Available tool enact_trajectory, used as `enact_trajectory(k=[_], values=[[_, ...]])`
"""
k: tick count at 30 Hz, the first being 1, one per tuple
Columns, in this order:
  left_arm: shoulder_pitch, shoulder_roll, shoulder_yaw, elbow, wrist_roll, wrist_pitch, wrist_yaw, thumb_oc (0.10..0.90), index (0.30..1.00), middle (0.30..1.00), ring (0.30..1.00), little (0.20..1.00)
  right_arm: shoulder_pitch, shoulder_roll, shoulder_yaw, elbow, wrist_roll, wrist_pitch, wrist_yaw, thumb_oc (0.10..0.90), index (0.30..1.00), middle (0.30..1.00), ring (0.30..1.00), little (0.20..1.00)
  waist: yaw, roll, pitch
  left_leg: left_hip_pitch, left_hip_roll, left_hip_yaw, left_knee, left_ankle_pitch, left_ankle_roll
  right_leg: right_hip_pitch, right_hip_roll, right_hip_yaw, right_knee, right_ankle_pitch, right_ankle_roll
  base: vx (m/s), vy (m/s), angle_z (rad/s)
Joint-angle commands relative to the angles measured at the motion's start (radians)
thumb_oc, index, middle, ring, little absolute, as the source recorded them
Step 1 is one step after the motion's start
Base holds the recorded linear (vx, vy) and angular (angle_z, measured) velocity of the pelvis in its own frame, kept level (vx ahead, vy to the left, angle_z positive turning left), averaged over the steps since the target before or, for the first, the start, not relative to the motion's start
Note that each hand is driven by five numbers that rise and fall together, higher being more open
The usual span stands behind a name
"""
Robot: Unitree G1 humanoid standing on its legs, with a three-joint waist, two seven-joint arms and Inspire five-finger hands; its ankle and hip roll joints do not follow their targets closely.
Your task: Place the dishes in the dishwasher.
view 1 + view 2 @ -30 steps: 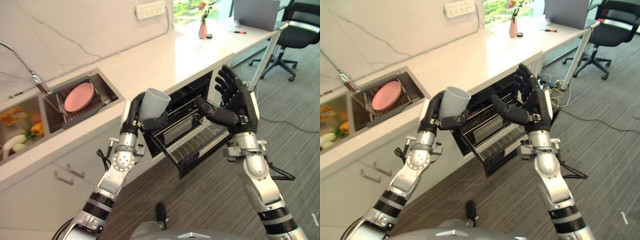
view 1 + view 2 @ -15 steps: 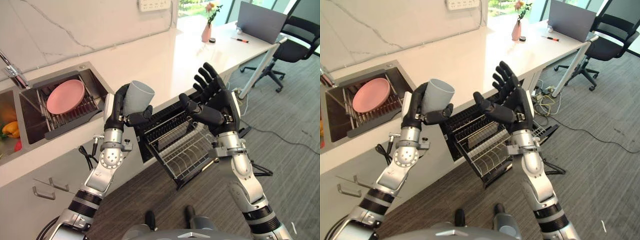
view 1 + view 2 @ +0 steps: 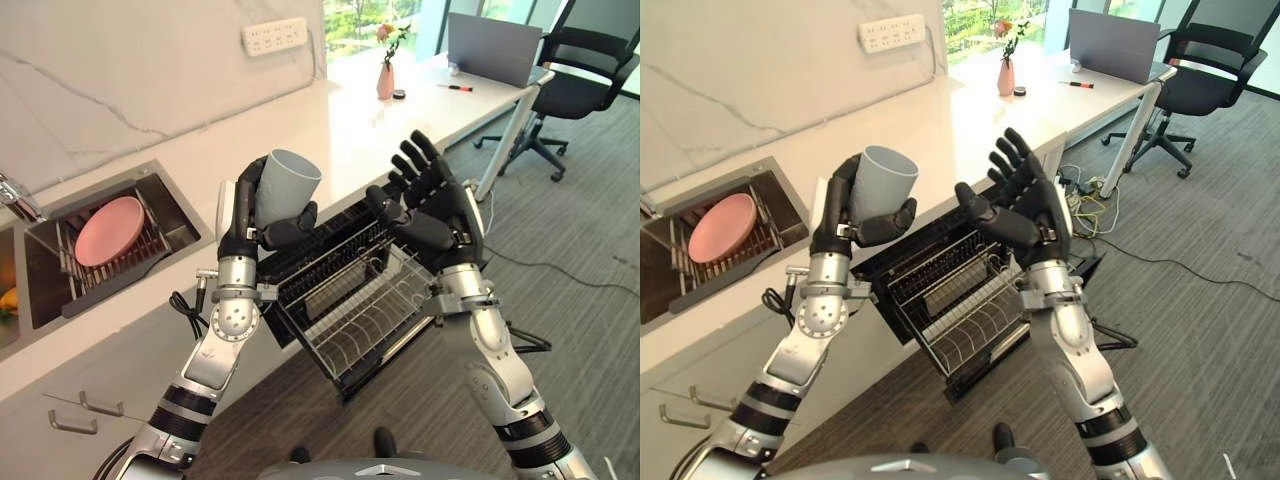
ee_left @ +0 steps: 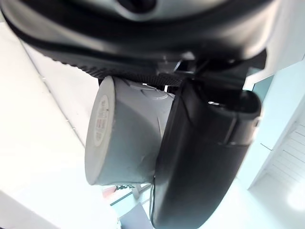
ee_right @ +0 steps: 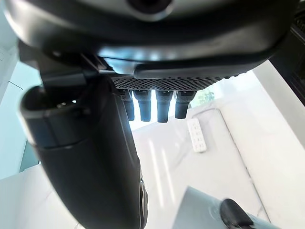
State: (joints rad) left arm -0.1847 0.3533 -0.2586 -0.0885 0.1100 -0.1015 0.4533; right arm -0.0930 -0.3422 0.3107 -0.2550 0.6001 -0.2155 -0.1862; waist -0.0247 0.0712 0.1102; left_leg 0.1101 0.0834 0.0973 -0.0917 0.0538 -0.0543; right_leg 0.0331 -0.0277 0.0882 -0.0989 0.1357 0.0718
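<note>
A grey cup is held upright in the air, with my left hand shut round it; the left wrist view shows the cup with the thumb pressed on its side. Below and to the right, the dishwasher's wire rack stands pulled out from under the counter. My right hand is raised above the rack, open, fingers spread, palm facing the cup and apart from it. A pink plate lies on a rack in the sink at the left.
The white counter runs behind the hands, with a pink vase of flowers and a laptop at its far end. An office chair stands at the far right on the carpet. A wall socket strip sits above the counter.
The camera has shifted, so the whole scene sits differently. Both hands keep about the same pose: left shut on the cup, right open beside it. The rack appears drawn out as far as before.
</note>
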Motion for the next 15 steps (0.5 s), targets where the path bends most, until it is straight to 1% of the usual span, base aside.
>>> enact_trajectory(k=[1,5,7,8,11,15], values=[[-0.191,0.054,-0.032,-0.086,0.03,-0.129,0.015,0.4,0.3,0.3,0.3,0.3,-0.108,0.062,0.011,-0.093,0.04,-0.079,0.058,0.8,0.9,0.9,0.9,0.9,0.013,-0.066,-0.076,-0.024,-0.053,-0.008,0.004,-0.037,-0.013,0.101,-0.068,-0.013,0.021,-0.131,0.067,-0.01,-0.043,0.04],[-0.23,0.04,-0.087,-0.093,0.017,-0.137,-0.002,0.4,0.3,0.3,0.3,0.3,-0.134,0.063,0.048,-0.058,0.045,-0.068,0.07,0.8,0.9,0.9,0.9,0.9,0.011,-0.062,-0.073,-0.024,-0.051,-0.009,0.004,-0.034,-0.014,0.105,-0.066,-0.014,0.02,-0.133,0.064,-0.01,-0.025,0.04],[-0.237,0.038,-0.097,-0.092,0.016,-0.137,-0.005,0.4,0.3,0.3,0.3,0.3,-0.14,0.063,0.056,-0.046,0.051,-0.065,0.07,0.8,0.9,0.9,0.9,0.9,0.011,-0.061,-0.073,-0.023,-0.051,-0.01,0.004,-0.034,-0.013,0.106,-0.065,-0.014,0.02,-0.134,0.064,0.0,0.0,0.0],[-0.249,0.03,-0.114,-0.095,0.017,-0.134,-0.008,0.4,0.3,0.3,0.3,0.3,-0.164,0.065,0.078,-0.021,0.068,-0.057,0.068,0.8,0.9,0.9,0.9,0.9,0.015,-0.062,-0.073,-0.021,-0.051,-0.011,0.004,-0.033,-0.012,0.109,-0.065,-0.015,0.019,-0.134,0.062,0.0,0.0,0.0],[-0.244,0.026,-0.121,-0.086,-0.003,-0.131,-0.009,0.4,0.3,0.3,0.3,0.3,-0.172,0.068,0.078,-0.026,0.087,-0.057,0.07,0.8,0.9,0.9,0.9,0.9,0.018,-0.063,-0.073,-0.018,-0.051,-0.01,0.004,-0.034,-0.012,0.111,-0.065,-0.015,0.018,-0.134,0.062,0.0,0.0,0.0],[-0.236,0.058,-0.123,-0.109,0.004,-0.133,-0.043,0.4,0.3,0.3,0.3,0.3,-0.165,0.07,0.054,-0.027,0.163,-0.066,0.067,0.8,0.9,0.9,0.9,0.9,0.021,-0.067,-0.077,-0.016,-0.047,-0.01,0.004,-0.035,-0.014,0.115,-0.064,-0.02,0.017,-0.136,0.062,0.0,0.0,0.0]])
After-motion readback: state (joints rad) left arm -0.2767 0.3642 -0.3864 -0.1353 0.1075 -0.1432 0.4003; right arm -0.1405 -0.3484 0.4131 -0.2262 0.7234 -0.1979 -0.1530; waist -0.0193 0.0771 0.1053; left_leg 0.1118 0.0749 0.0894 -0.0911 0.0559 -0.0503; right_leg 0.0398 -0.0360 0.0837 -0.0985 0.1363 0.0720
